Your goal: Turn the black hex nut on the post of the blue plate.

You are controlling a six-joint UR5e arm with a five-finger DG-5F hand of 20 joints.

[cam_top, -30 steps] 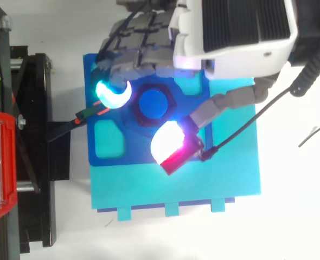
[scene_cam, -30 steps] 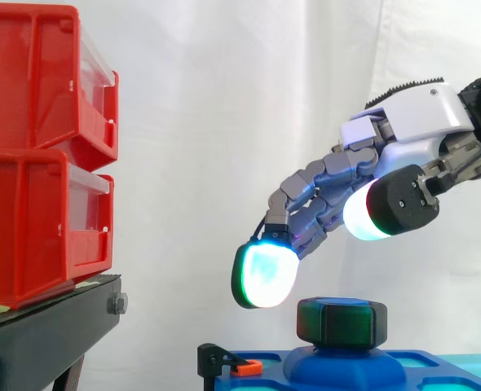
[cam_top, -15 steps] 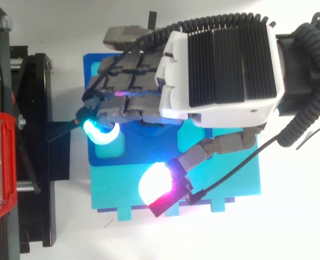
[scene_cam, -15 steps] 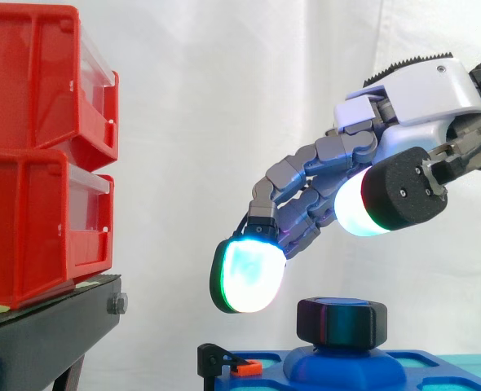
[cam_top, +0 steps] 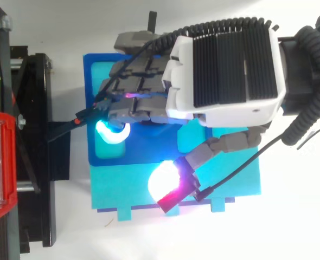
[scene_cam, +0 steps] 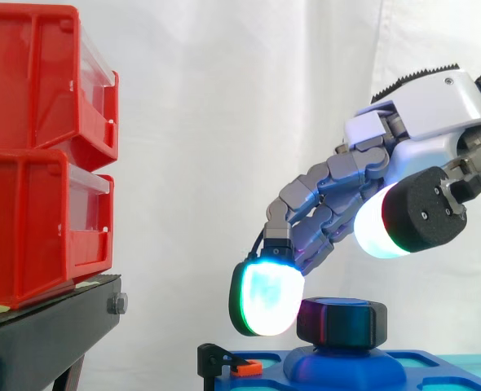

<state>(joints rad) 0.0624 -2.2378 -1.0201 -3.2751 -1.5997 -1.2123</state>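
From the side, sits lower than a moment ago, grey-and-white robot hand (scene_cam: pixel 412 134) spread, gripping nothing, cyan fingertip pad (scene_cam: pixel 263 297) just beside the black hex nut (scene_cam: pixel 342 322) standing on the blue plate (scene_cam: pixel 428 362); from above, hides that nut, probably re-engaging.

I see the black hex nut (scene_cam: pixel 341 322) sitting upright and level on its post, flat faces to the sides, with greenish reflections on its glossy facets. Beneath it the post's rounded blue base (scene_cam: pixel 338 366) swells up out of the blue plate (scene_cam: pixel 424 364). The plate lies flat. From above, I can make out its left edge (cam_top: pixel 89 108) and the lighter, teal-coloured recessed pockets set into its surface. The nut stands near the middle of the plate.
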